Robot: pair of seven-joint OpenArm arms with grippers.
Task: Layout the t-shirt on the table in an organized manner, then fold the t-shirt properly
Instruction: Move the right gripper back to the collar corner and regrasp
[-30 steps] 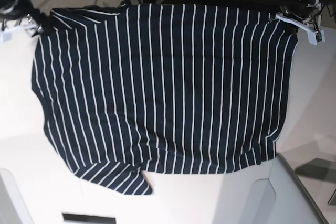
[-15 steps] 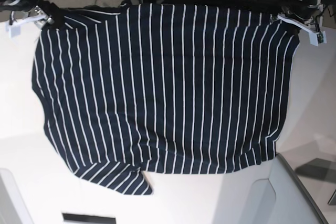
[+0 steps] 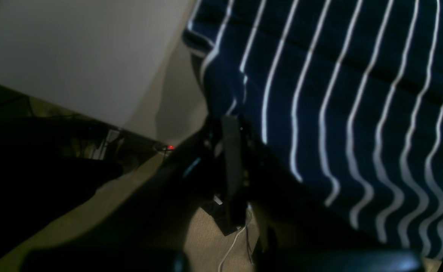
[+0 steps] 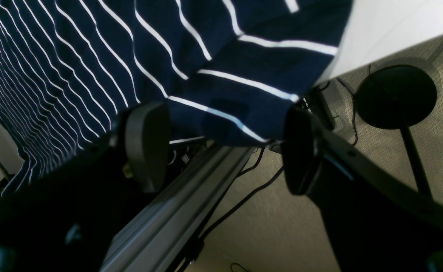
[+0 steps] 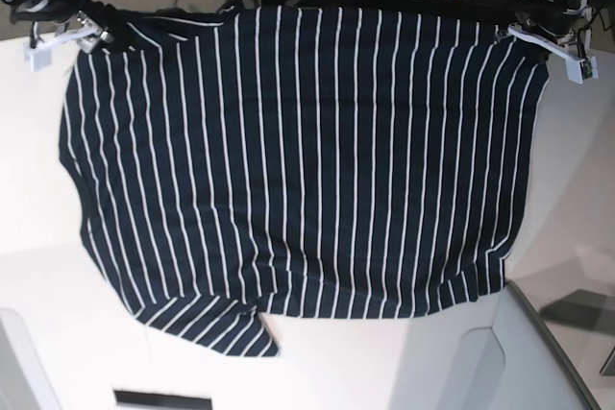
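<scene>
Right gripper (image 4: 221, 147) stands with jaws wide, shirt (image 5: 298, 160) corner loose between them at the table's (image 5: 29, 189) far edge; left gripper (image 3: 230, 151) is pinched on the opposite far corner. Shirt spreads flat toward the near side.

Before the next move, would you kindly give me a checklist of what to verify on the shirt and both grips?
1. Grip of left fingers on a far corner of the shirt: ok, closed on fabric.
2. Grip of right fingers: not ok, open, with the fabric loose between them.
3. Shirt body spread flat on table: ok.
4. Far corners resting on table: not ok, they overhang its edge.
5. Both sleeves laid out: cannot tell; only one sleeve shows.
</scene>
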